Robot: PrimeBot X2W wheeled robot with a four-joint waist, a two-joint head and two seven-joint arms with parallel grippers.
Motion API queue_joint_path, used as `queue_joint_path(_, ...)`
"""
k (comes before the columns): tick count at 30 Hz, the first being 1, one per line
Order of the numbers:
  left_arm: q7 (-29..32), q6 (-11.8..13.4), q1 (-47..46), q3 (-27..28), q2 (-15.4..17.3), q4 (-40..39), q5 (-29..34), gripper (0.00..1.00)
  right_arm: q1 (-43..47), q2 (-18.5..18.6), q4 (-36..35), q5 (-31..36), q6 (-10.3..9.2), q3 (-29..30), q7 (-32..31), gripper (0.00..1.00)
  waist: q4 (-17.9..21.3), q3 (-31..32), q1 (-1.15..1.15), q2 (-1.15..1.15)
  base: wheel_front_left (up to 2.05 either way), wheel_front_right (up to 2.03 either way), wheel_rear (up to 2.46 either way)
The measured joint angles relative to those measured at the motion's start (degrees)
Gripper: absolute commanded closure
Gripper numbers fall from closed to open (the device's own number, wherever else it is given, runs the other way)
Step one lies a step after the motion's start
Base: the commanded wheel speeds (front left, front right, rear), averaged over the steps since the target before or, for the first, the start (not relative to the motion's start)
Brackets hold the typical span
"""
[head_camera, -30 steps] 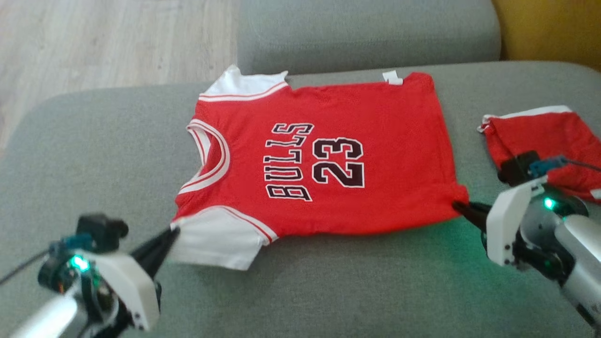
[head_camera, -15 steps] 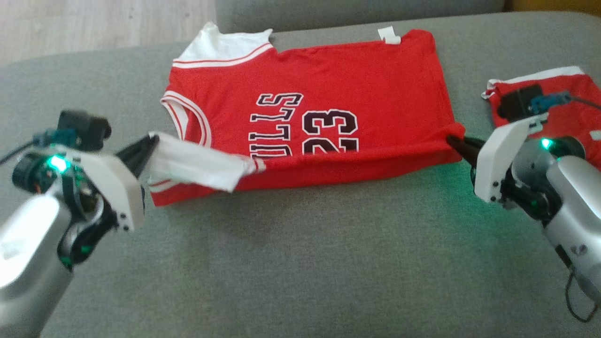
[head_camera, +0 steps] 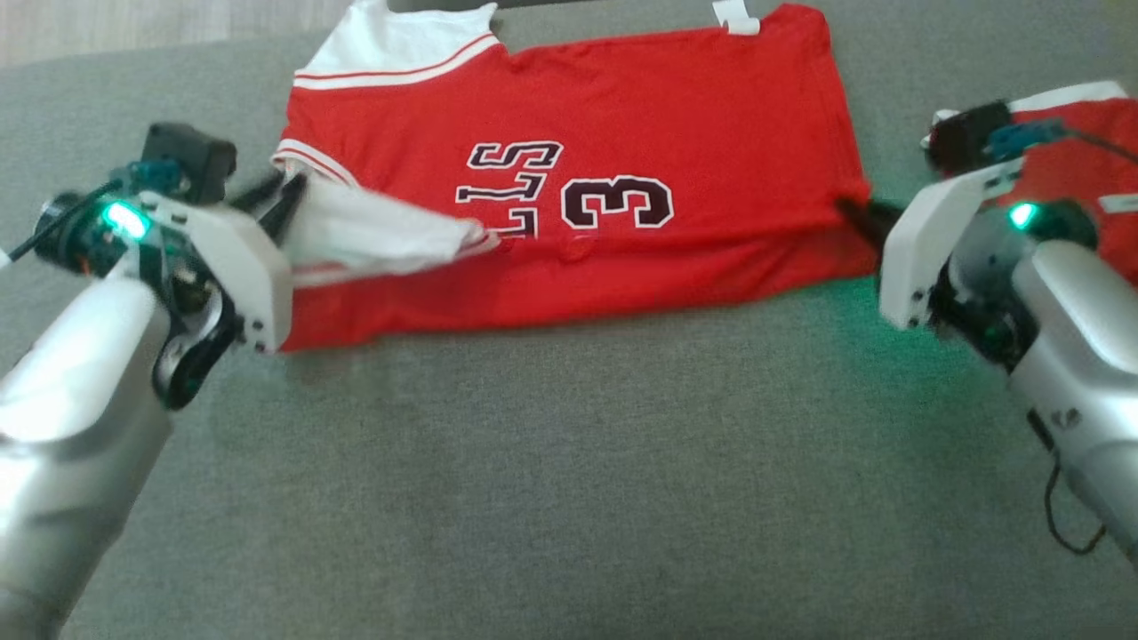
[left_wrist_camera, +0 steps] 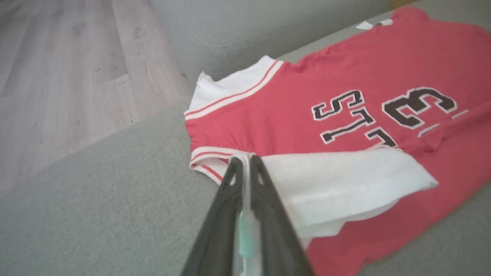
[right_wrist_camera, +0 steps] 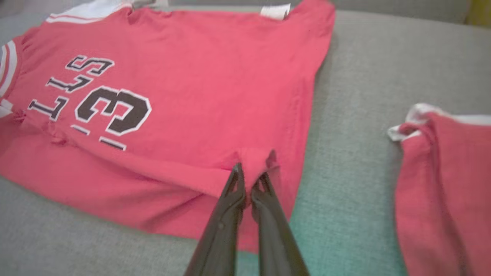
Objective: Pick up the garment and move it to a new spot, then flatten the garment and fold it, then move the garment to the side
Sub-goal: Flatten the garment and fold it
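Observation:
A red garment (head_camera: 622,116) with white sleeves and black lettering lies on the grey sofa cushion (head_camera: 578,462). Its near long edge is folded up over the print, which covers the lower part of the letters and number. My left gripper (head_camera: 289,191) is opening to release the white sleeve (head_camera: 373,236), held over the neckline; in the left wrist view the sleeve edge (left_wrist_camera: 345,184) sits at the fingertips (left_wrist_camera: 245,159). My right gripper (head_camera: 853,212) is shut on the garment's hem corner, bunched at its tips (right_wrist_camera: 249,172) in the right wrist view.
A second red piece with white trim (head_camera: 1067,142) lies on the cushion just right of my right wrist, also visible as (right_wrist_camera: 445,184). Wooden floor (left_wrist_camera: 57,76) lies beyond the sofa's left edge. The near half of the cushion is bare grey fabric.
Both grippers have carried the garment's near edge away from me over the print, so the fold now hides more of the lettering. The head camera has tilted down.

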State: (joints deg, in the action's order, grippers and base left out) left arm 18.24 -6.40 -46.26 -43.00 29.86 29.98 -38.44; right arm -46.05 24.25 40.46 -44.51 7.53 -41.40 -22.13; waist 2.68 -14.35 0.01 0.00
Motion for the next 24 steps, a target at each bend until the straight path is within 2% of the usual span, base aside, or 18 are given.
queue_joint_path(4, -9.2, 2.3, -3.5, 1.2, -2.9, 3.5, 2.2, 0.0, -2.7, -1.3, 2.8, 1.6, 0.0, 3.2, 5.9, 0.0, 0.3, -0.9, 0.01, 0.0, 0.0, 0.0, 0.0)
queue_joint_path(7, -17.8, 5.0, -5.9, 3.3, -4.5, 5.4, 3.9, 0.0, -4.3, -2.7, 3.9, 1.7, 0.0, 6.8, 12.2, 0.0, 0.2, -0.8, 0.0, 0.0, 0.0, 0.0, 0.0)
queue_joint_path(12, -30.6, 9.2, -6.0, 8.7, -7.8, 7.2, 2.6, 0.0, -4.8, -4.9, 3.8, 2.0, 0.0, 11.9, 23.8, 0.0, -0.3, 0.9, -0.01, 0.0, 0.0, 0.0, 0.0)
queue_joint_path(14, -32.2, 10.6, -5.3, 10.5, -8.7, 6.1, 2.6, 0.0, -4.6, -5.9, 3.3, 2.8, 0.0, 13.6, 28.0, 0.0, -0.5, 1.9, -0.01, 0.0, 0.0, 0.0, 0.0)
queue_joint_path(17, -32.8, 12.8, -1.5, 14.6, -9.8, 0.5, 3.4, 0.0, -2.8, -7.6, 2.0, 4.0, 0.0, 16.8, 33.0, 0.0, -0.8, 3.6, -0.02, 0.0, 0.0, 0.0, 0.0)
queue_joint_path(20, -33.0, 14.3, 4.7, 18.5, -11.0, -6.8, 6.5, 0.0, 0.8, -9.9, 1.5, 6.0, 0.0, 20.5, 35.3, 0.0, -1.2, 5.1, -0.02, 0.0, 0.0, 0.0, 0.0)
queue_joint_path(24, -33.0, 15.5, 14.4, 21.8, -13.2, -13.5, 10.6, 0.0, 7.5, -13.4, -1.3, 13.0, 0.0, 24.5, 36.3, 0.0, -1.4, 6.5, -0.02, 0.0, 0.0, 0.0, 0.0)
